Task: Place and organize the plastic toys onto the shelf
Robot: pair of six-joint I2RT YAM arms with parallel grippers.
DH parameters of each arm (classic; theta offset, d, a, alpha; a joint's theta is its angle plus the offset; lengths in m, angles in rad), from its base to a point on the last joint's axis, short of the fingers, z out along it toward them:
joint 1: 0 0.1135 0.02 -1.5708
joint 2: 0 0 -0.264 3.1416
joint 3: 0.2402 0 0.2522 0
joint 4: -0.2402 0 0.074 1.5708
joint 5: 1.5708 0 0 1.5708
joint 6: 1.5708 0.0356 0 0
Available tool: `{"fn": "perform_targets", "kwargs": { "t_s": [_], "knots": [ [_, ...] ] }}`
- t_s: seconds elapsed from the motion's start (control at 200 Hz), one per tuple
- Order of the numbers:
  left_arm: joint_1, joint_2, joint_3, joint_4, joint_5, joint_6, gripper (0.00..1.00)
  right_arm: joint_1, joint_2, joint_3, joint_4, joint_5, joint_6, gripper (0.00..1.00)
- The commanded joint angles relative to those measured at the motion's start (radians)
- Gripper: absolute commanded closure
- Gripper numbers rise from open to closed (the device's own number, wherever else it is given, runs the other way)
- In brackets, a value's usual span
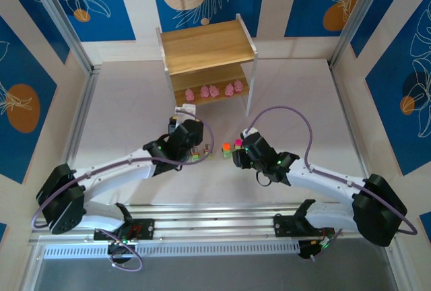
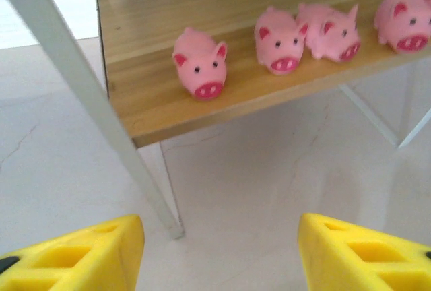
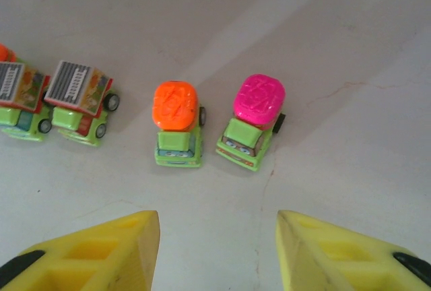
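As things stand: pigs are sorted, trucks aren't, so I'd call it roughly halfway.
left gripper (image 2: 221, 254): yellow fingers spread fairly wide with nothing between them. It sits left of centre in the top view and faces the shelf's lower board.
shelf (image 1: 205, 45): upper centre of the top view, and its top board is bare.
pink pigs (image 1: 214, 91): five in a row on the lower board. The left wrist view catches all five of them across its upper half, snouts toward the camera.
green trucks (image 1: 226, 148): on the table (image 1: 135, 102), centre of the top view, between the two grippers.
truck detail: in the right wrist view, two striped-top ones are at the left edge, the orange-topped one (image 3: 176, 126) is mid-frame and the pink-topped one (image 3: 254, 116) is just beside it.
right gripper (image 3: 219, 250): jaws apart and empty, hovering just below the orange and pink pair in its own view.
step in hand: my guess is the right arm is lining up a truck pickup.
next move: come down over one truck and pinch its sides without nudging the neighbour. Then it probably goes on that bare top board.
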Motion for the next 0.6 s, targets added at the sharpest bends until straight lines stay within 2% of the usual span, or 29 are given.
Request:
{"fn": "perform_targets", "kwargs": {
  "t_s": [0.0, 0.175, 0.595],
  "knots": [
    [-0.003, -0.062, -0.087, 0.070, 0.050, 0.085, 0.36, -0.016, 0.030, 0.060, -0.046, 0.031, 0.045, 0.51],
    [-0.003, -0.107, -0.211, 0.145, 0.094, 0.133, 0.30, -0.032, 0.106, 0.127, -0.107, 0.034, 0.070, 0.51],
    [0.008, -0.135, -0.378, 0.348, 0.158, 0.231, 0.24, -0.060, 0.262, 0.244, -0.189, 0.020, 0.151, 0.51]
  ]
}}
